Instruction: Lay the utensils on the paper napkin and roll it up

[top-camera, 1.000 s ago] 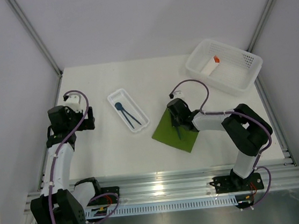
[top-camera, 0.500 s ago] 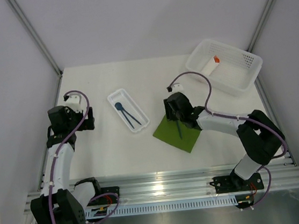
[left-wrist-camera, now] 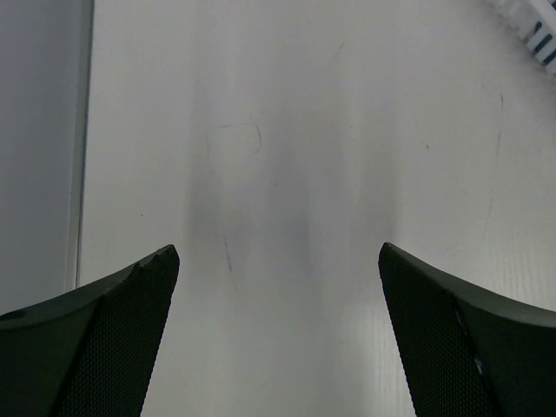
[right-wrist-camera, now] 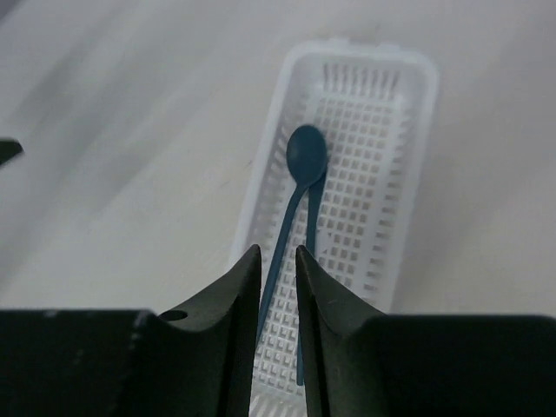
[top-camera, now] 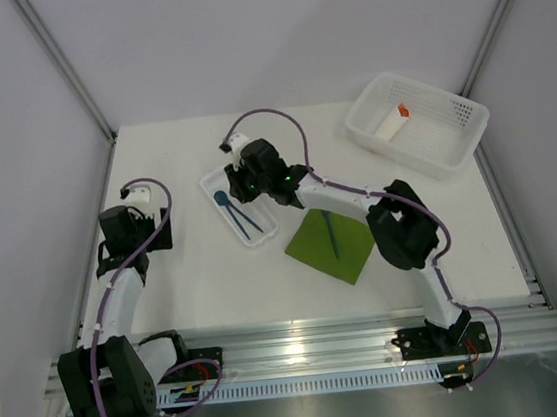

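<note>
The olive-green paper napkin (top-camera: 349, 251) lies flat right of centre, with one slim blue utensil (top-camera: 332, 234) lying on it. A blue spoon (top-camera: 221, 198) and a second blue handle (top-camera: 256, 223) lie in the narrow white tray (top-camera: 217, 178). My right gripper (top-camera: 247, 188) hovers over this tray, jaws only narrowly apart and empty. In the right wrist view the spoon (right-wrist-camera: 306, 155) and the other handle (right-wrist-camera: 311, 228) lie in the tray (right-wrist-camera: 263, 156) below my right gripper (right-wrist-camera: 278, 253). My left gripper (top-camera: 160, 230) is wide open over bare table (left-wrist-camera: 278, 254).
A white basket (top-camera: 452, 138) at the back right holds a white piece with an orange tip (top-camera: 394, 120). The right arm stretches across the table above the napkin's far corner. Metal rails edge the table on both sides, with a rail along the front.
My right gripper has left the blue utensil on the napkin and swung left to over the narrow tray. The left arm has shifted slightly.
</note>
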You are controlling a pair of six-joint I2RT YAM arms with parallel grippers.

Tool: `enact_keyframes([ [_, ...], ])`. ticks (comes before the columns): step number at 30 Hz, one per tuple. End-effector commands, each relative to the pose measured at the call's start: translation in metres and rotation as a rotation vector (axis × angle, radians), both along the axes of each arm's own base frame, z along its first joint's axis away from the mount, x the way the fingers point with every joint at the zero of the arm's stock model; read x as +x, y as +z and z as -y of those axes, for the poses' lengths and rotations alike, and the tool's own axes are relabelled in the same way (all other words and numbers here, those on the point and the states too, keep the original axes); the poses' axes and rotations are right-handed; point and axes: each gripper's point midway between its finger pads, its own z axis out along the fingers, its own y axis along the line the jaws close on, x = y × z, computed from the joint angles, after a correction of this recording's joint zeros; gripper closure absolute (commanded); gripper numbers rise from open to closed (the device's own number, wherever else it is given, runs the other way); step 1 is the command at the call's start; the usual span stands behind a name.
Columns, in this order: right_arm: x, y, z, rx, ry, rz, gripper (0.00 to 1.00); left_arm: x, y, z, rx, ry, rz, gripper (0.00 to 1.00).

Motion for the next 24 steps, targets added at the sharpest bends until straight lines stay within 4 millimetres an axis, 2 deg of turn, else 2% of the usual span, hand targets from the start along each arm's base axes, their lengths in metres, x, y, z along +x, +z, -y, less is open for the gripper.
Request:
enact_keyframes([
  [1, -0.017, -0.046, -0.019, -0.103, 0.167, -0.074, 0.75, 0.01, 0.018, -0.023, 0.076, 0.083, 0.098, 0.01],
  [2, -0.019, -0.053, -0.023, -0.111, 0.196, -0.088, 0.74, 0.011, 0.019, -0.021, 0.074, 0.076, 0.101, 0.0],
  [3, -0.018, -0.051, -0.03, -0.103, 0.219, -0.09, 0.74, 0.011, 0.017, -0.017, 0.057, 0.054, 0.098, 0.0],
  [4, -0.019, -0.07, -0.028, -0.133, 0.217, -0.127, 0.74, 0.012, 0.017, -0.015, 0.054, 0.046, 0.096, 0.0],
  [14, -0.013, -0.113, -0.019, -0.218, 0.123, -0.166, 0.75, 0.013, 0.004, -0.016, 0.043, 0.046, 0.039, 0.0],
  [20, -0.011, -0.123, -0.014, -0.247, 0.06, -0.162, 0.77, 0.013, 0.006, -0.015, 0.041, 0.042, 0.042, 0.01],
  [24, -0.011, -0.108, -0.017, -0.228, 0.055, -0.133, 0.77, 0.013, 0.005, -0.015, 0.038, 0.042, 0.038, 0.0],
])
